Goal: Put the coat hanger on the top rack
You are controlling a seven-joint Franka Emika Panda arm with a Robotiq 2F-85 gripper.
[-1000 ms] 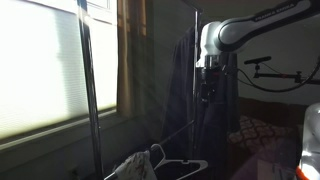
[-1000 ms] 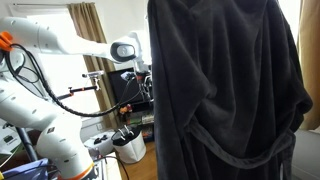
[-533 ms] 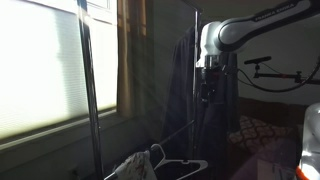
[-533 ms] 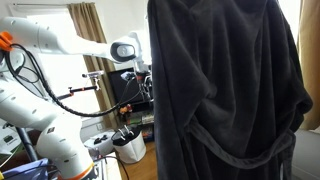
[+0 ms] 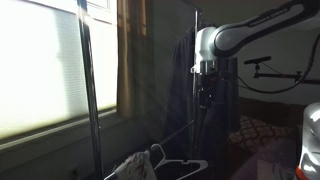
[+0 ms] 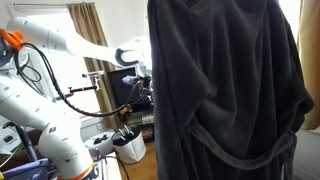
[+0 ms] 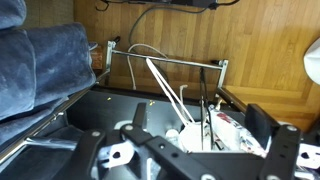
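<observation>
Gripper [image 5: 205,100], pointing down with jaws spread, hangs just beside a plush dark robe [image 5: 180,90]. The thick plastic hanger [image 5: 183,128] slants well below it; no contact. Open room lies between it and a shiny pole [image 5: 88,90].

The robe [image 6: 225,90] is charcoal, the thick hanger [image 7: 163,82] white, the curtain [image 6: 92,30] tan, the floor [image 7: 260,40] brown.
</observation>
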